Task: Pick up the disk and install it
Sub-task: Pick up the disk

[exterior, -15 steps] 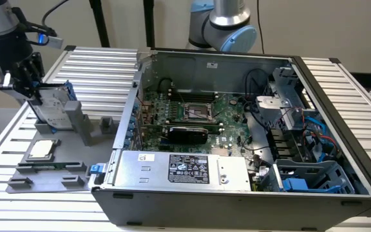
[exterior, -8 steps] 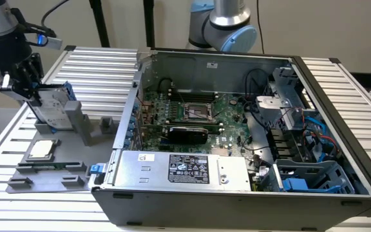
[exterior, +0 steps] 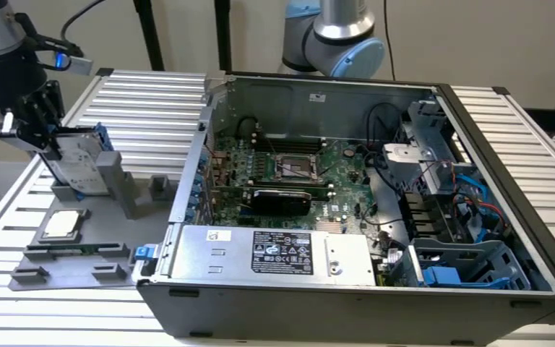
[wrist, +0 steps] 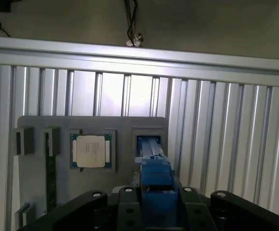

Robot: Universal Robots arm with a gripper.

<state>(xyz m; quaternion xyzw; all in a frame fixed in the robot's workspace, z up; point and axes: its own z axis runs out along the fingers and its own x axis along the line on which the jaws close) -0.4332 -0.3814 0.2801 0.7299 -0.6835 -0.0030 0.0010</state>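
The disk (exterior: 77,163) stands on edge in the upright slot of a grey fixture plate (exterior: 113,242) at the exterior view's left, outside the computer case (exterior: 509,144). Its silver body and blue frame rise out of the slot. My gripper (exterior: 38,134) sits over its upper end and is shut on it. In the wrist view the blue frame of the disk (wrist: 153,166) runs from the slot up between my black fingers (wrist: 127,207), with the gripper (wrist: 156,199) clamped on either side. The disk's lower end still looks seated in the slot.
The fixture plate (wrist: 125,127) also carries a small square silver chip (exterior: 63,224) (wrist: 91,150) and a memory stick. In the open case are a motherboard (exterior: 287,170), a grey power supply (exterior: 268,253) and a blue-railed drive cage (exterior: 456,271). Everything rests on a ribbed aluminium table (exterior: 152,108).
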